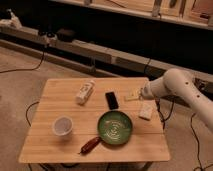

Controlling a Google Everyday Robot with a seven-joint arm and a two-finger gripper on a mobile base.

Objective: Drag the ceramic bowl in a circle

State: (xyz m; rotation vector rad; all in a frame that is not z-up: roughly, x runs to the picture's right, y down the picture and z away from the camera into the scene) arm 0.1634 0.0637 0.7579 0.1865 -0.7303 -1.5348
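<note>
Six things on the table: a bowl, a cup, a phone, a bottle, a small white block and a reddish-brown oblong thing, all on a light wooden table (52,150).
Bowl: the ceramic bowl (115,127) is green, wide and shallow, with pale swirl rings inside. It sits upright near the front edge of the table, a little toward the right side of the view.
Reddish-brown thing: the oblong object (91,145) lies slanted at the bowl's front-left rim, its upper end touching the rim or just beside it; I cannot tell which.
Cup: the white cup (63,125) stands upright to the left of the bowl, well apart from it.
Phone: the black phone (111,100) lies flat behind the bowl, near but clear of its rim.
Bottle: the white bottle (85,92) lies on its side toward the back of the table, to the left of the phone.
White block: the block (145,111) lies near the right edge, behind and to the right of the bowl.
Arm: the white arm (174,84) reaches in from the right side of the view.
Gripper: the gripper (131,95) is over the back right part of the table, between the phone and the white block, apart from the bowl.
Fingers: spread, with nothing pinched between them.
Floor: dark cables (30,67) trail across it beside the table.
</note>
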